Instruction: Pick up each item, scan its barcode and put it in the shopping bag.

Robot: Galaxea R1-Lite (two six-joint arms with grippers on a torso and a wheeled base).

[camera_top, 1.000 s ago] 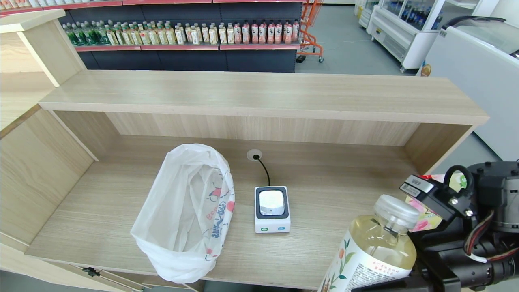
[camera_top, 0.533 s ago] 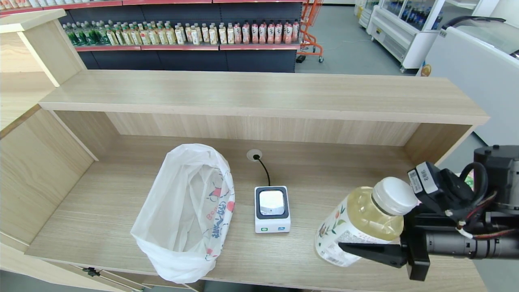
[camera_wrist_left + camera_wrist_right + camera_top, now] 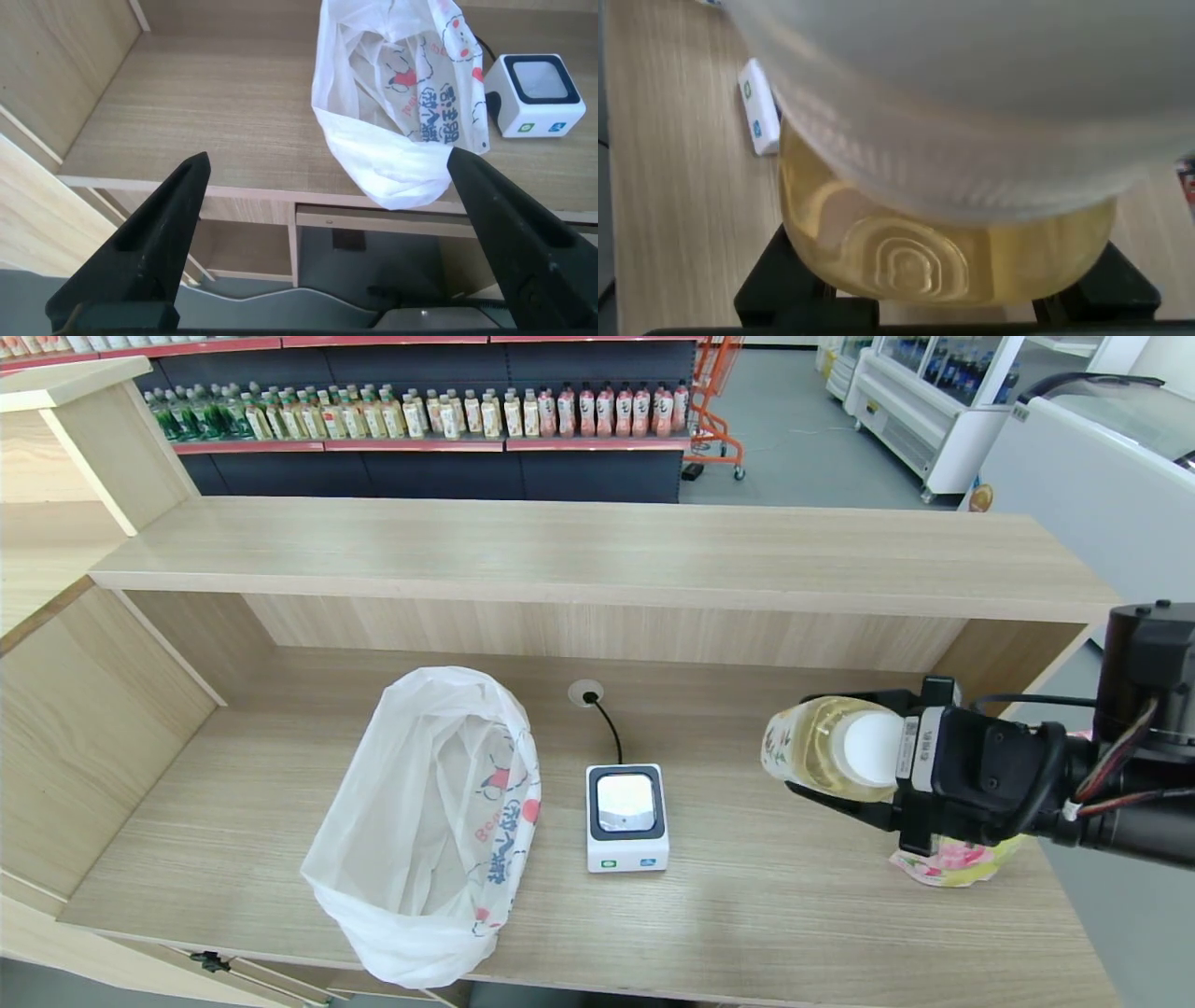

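R gripper: jaws pinching the bottle top and bottom. Bottle lies horizontal, white cap toward the wrist, base toward the scanner, held above the worktop on the scanner's right, apart from it. Pale yellow liquid inside; floral label. Right wrist view: bottle close up btwn the jaws, scanner beyond. Shopping bag: white plastic, mouth open, standing on the worktop just left of the scanner. Pink packet on the worktop under the R arm. L gripper: jaws spread wide, holding nothing, w/ bag past the worktop's near edge.
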